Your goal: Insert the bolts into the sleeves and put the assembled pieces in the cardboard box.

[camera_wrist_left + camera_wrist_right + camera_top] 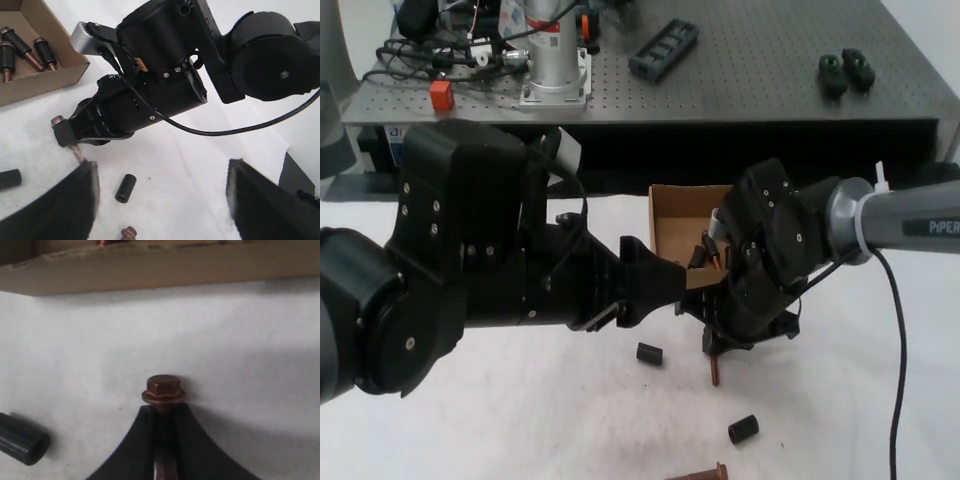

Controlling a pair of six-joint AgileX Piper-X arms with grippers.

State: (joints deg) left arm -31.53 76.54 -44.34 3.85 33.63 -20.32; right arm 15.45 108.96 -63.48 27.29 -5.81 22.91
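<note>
Right end effector (163,415): clamped on a copper bolt (163,389). Fingers pinch the shank directly under the flanged hex head. The bolt is held close above the white surface (520,420), just beside the cardboard box (50,75). In the left wrist view the shank tip sticks out past the fingers, toward the cloth.

Left end effector (162,167): fingers wide apart, nothing between them. It hovers over a loose sleeve (125,188) lying on its side.

Other items: a spare bolt (128,232) lies near that sleeve, and a second sleeve (7,179) lies off to one side. Assembled pieces (45,52) are in the box already.

Handling, est.:
- Bolt: metal, rigid, small, prob. light. The shank is smooth or threaded and may pivot in a two-finger pinch. The grip under the head looks sound, as the flange acts as a stop.
- Sleeve: short black cylinder, matl. unclear, poss. plastic or rubber. It is light and will roll on the cloth if nudged.
- Rec. hold for the sleeve: across the outer wall at mid-length, both bore ends left free, bore axis lined up w/ the shank.
- Little force is needed. Misalignment is the main risk, not breakage.
</note>
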